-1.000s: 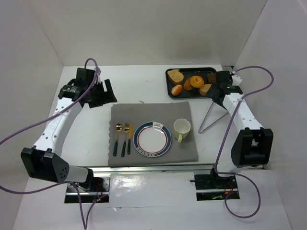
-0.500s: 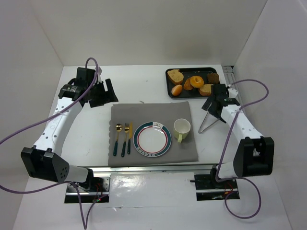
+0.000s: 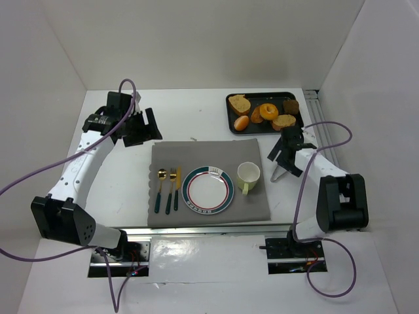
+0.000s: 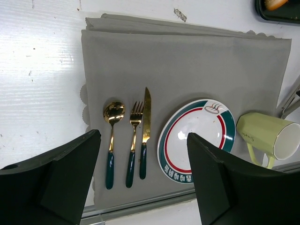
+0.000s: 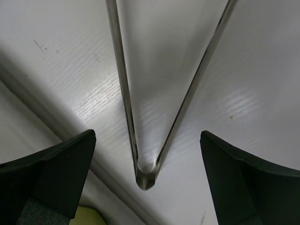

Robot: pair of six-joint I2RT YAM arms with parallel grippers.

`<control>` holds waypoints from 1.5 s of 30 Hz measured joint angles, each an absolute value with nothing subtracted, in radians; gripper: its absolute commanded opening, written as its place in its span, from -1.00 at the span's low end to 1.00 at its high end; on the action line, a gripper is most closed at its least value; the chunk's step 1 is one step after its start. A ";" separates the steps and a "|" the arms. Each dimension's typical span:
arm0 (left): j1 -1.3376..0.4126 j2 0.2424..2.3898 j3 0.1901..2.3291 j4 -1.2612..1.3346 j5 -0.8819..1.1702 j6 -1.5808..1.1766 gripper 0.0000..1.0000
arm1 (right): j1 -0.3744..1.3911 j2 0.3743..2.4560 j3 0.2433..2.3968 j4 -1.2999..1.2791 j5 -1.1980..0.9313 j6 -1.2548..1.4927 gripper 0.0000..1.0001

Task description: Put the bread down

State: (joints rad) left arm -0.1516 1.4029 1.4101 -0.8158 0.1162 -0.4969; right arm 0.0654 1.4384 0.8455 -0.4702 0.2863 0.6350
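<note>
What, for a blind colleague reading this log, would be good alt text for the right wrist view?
Metal tongs lie on the white table, their joined end pointing toward the camera, between the two dark fingers of the open right hand. Neither finger touches them.

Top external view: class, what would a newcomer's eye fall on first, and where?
The black tray of bread at the far right stands out first. Then the striped plate on the grey mat, between gold cutlery and a green mug. The right gripper hangs open over metal tongs.
</note>
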 measured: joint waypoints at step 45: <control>-0.130 1.409 1.468 -0.809 0.123 -0.473 0.75 | 0.263 1.582 1.453 -0.618 0.094 0.410 -0.19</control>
